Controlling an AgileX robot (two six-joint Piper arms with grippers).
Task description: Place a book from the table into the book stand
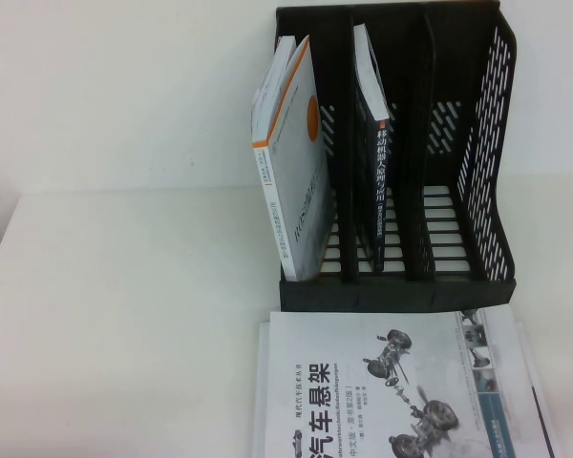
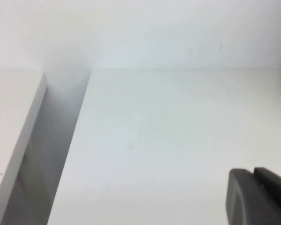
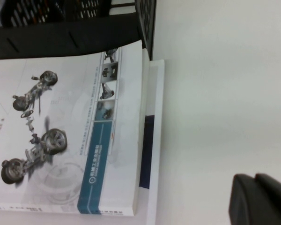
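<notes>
A: Nearest thing is the white car-suspension book, flat on the table right in front of the book stand.

B: Grippers? Left gripper hangs over bare tabletop, fingers pressed together. Right gripper sits beside that white book, also closed and empty.

A: Dark book stands in the middle slot, orange-striped white book leaning in the left one.

Lighting was bright and even, washing the white table almost featureless. The black book stand read as a dense dark mass, its slats losing detail. Soft faint shadows lay beside the stand's base. Both wrist views were slightly soft, and the dark gripper tips at their edges were blurred.
</notes>
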